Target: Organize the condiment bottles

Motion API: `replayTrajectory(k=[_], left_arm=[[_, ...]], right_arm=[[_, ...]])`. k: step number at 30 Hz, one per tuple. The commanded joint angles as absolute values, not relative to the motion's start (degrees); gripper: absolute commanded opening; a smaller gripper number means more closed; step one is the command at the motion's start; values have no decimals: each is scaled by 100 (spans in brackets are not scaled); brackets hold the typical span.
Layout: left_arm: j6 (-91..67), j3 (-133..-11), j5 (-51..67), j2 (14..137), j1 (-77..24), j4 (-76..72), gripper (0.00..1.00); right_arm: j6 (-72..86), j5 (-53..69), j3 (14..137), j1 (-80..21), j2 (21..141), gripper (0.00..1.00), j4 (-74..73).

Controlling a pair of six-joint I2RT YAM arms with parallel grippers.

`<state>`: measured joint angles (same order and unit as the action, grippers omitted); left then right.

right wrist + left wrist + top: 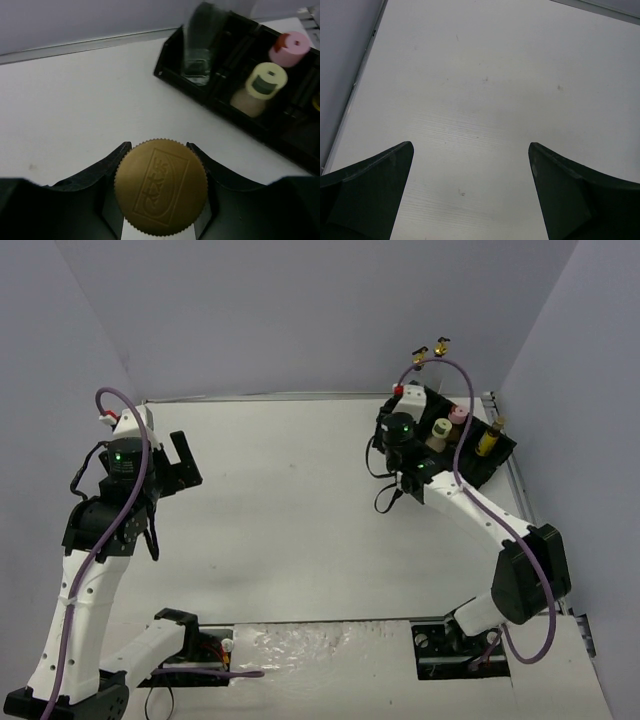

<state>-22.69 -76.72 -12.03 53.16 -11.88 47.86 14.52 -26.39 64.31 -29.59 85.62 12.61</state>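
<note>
While the right gripper [159, 167] clasped a brown-capped bottle [161, 192] near the black compartmented tray [172, 56], the left gripper [471, 146] hung over the white table [480, 75] — jaws spread wide.

Between your right gripper's [161, 155] black fingers [95, 175], the brown-capped bottle [161, 187] shows a ridged, golden-brown top with an embossed emblem. Beyond the fingertips: pink-capped bottle [290, 48], cream-capped bottle [265, 82], clear glass bottle [200, 50], black tray [235, 117], white table [75, 110].
</note>
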Motion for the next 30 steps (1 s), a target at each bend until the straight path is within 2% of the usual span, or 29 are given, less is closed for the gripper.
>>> replayTrajectory(k=[1, 6, 14, 19, 30], left_arm=[[-2316, -7714, -1061, 5325, -1151, 4286, 97], [-2314, -7642, -945, 5348, -1151, 4199, 97], [-2356, -7501, -799, 5353, -1151, 4003, 97], [-2434, -7330, -633, 5335, -1151, 3825, 97], [-2532, -6983, -420, 5344, -1151, 3514, 97]], right_arm=[[1873, -3034, 6081, -2127, 7961, 0, 1406], [2124, -2696, 5662, -922, 7770, 0, 1419], [2545, -2412, 5467, 281, 7937, 0, 1614], [2768, -2106, 5282, 606, 8157, 0, 2082], [2703, -2373, 5215, 659, 8977, 0, 3411]])
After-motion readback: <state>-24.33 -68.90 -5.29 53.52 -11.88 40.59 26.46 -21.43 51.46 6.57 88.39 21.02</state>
